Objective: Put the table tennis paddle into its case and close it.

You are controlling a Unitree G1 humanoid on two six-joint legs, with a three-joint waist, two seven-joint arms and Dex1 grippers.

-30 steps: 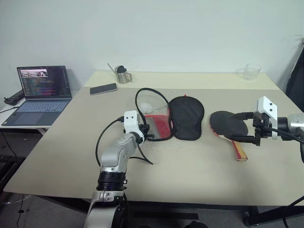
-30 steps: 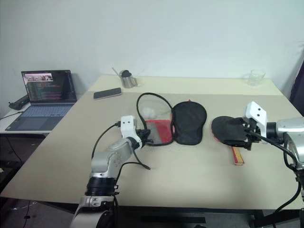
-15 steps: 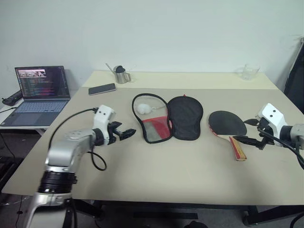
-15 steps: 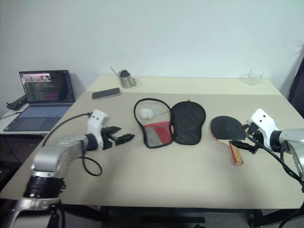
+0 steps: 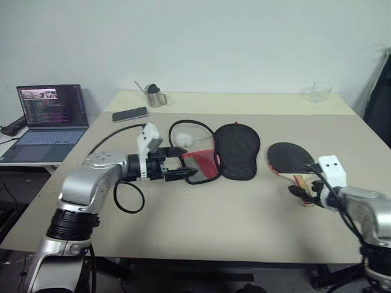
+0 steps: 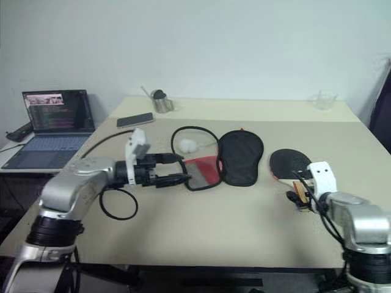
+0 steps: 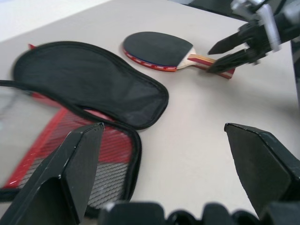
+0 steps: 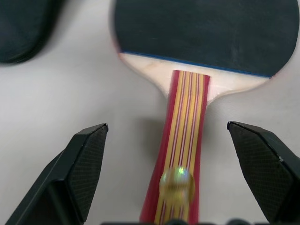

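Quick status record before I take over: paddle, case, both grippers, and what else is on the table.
paddle: table tennis paddle flat on the table, outside the case, handle toward the robot
case: case lying unzipped and spread open, left of the paddle
left gripper: left gripper open, at the case's near edge, holding nothing
right gripper: right gripper open, straddling the paddle handle, not closed on it
other items: phone, metal cup, glass along the far side
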